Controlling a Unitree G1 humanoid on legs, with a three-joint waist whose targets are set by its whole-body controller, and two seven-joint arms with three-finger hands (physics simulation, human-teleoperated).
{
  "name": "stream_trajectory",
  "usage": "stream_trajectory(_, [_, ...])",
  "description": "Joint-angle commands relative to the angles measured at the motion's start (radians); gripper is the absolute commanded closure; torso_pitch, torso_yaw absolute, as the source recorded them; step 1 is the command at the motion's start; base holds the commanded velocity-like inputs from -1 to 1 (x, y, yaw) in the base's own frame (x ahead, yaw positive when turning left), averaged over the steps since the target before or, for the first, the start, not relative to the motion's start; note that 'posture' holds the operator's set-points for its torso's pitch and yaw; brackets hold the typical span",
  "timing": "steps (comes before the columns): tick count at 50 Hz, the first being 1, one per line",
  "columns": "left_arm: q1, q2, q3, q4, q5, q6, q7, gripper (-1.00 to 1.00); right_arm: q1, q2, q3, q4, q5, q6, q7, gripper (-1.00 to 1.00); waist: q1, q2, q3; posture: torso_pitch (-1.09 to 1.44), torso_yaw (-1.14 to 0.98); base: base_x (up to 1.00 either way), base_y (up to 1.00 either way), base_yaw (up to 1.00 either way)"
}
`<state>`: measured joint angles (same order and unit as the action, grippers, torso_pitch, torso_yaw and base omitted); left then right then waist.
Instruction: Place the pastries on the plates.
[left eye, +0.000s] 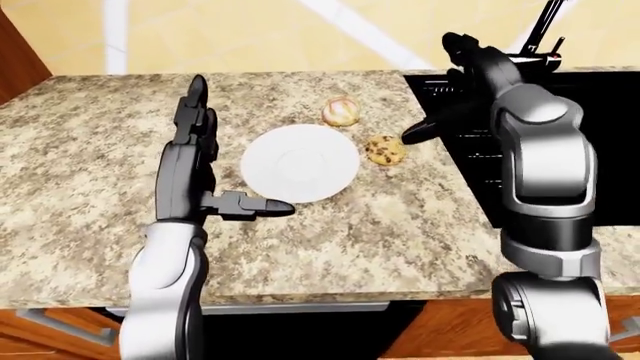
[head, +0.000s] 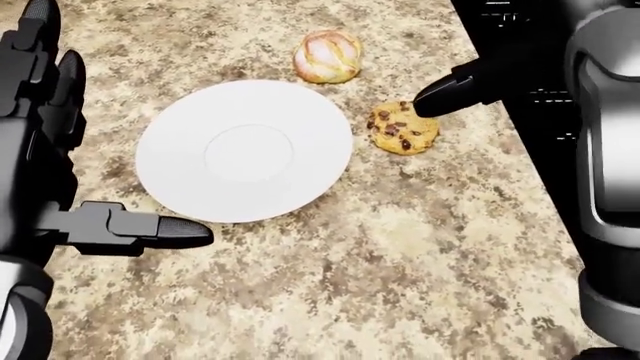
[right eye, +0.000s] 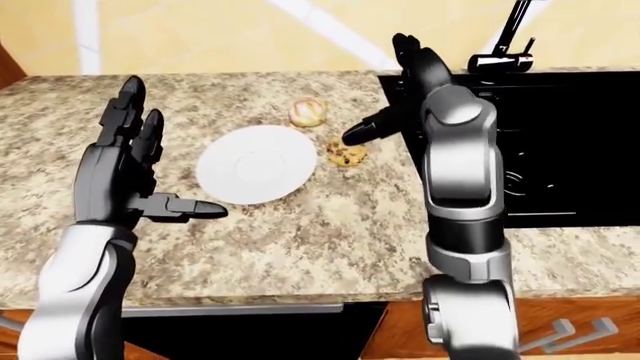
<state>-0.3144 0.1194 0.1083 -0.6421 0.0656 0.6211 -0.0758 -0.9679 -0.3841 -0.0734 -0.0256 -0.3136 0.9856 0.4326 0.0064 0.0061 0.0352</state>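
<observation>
The reach for the cookie (head: 403, 128), lying on the worktop (head: 400, 255) just beside the empty plate (head: 243, 150), is judged under way, the right hand (head: 470, 86) held open, seemingly well above it and off to its right, so moving the hand over and down to the cookie comes next.

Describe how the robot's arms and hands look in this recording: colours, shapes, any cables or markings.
Both arms are glossy silver-grey rounded shells joined by dark rings. The left hand and right hand are matte black, blocky and segmented, with thick fingers and a separate thumb ending in rounded tips. No cables, labels or markings show.
</observation>
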Motion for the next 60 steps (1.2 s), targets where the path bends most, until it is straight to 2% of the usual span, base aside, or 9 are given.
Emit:
stream_trajectory(1, [-0.021,0.008,0.009,-0.034,0.002,-0.021,0.002,-1.00,-0.057,-0.009,-0.011,0.013,-0.041,-0.062,0.029,-1.00,0.000,-0.002,-0.026,0.00,0.00,0.00,0.00,0.00])
stream_trajectory(11, [-0.019,0.003,0.003,-0.024,0.007,-0.029,0.002,-1.00,-0.144,0.005,0.010,0.265,-0.139,-0.241,0.141,-1.00,-0.003,0.003,-0.030,0.00,0.00,0.00,0.00,0.00])
stream_trajectory(22, [-0.007,0.004,0.009,-0.009,0.008,-0.049,0.002,-1.00,-0.171,0.028,0.010,0.512,-0.193,-0.418,0.171,-1.00,-0.006,0.004,-0.038,0.00,0.00,0.00,0.00,0.00])
stream_trajectory(28, [-0.005,0.005,0.009,-0.013,0.011,-0.050,0.002,-1.00,-0.182,0.049,0.020,0.556,-0.221,-0.457,0.188,-1.00,-0.005,0.006,-0.037,0.00,0.00,0.00,0.00,0.00])
stream_trajectory(34, [0.002,0.005,0.013,-0.018,0.009,-0.051,0.000,-1.00,-0.212,0.072,0.024,0.639,-0.227,-0.508,0.157,-1.00,-0.007,0.008,-0.037,0.00,0.00,0.00,0.00,0.00])
stream_trajectory(39, [0.010,0.006,0.017,-0.019,0.007,-0.058,-0.002,-1.00,-0.192,0.090,0.029,0.658,-0.230,-0.530,0.145,-1.00,-0.006,0.006,-0.036,0.00,0.00,0.00,0.00,0.00])
stream_trajectory(49, [0.008,0.006,0.018,-0.020,0.006,-0.053,-0.001,-1.00,-0.158,0.098,0.042,0.630,-0.277,-0.520,0.189,-1.00,-0.003,0.004,-0.032,0.00,0.00,0.00,0.00,0.00])
stream_trajectory(60, [0.010,0.009,0.022,-0.023,0.003,-0.052,-0.003,-1.00,-0.139,0.111,0.041,0.650,-0.300,-0.543,0.170,-1.00,-0.002,0.004,-0.033,0.00,0.00,0.00,0.00,0.00])
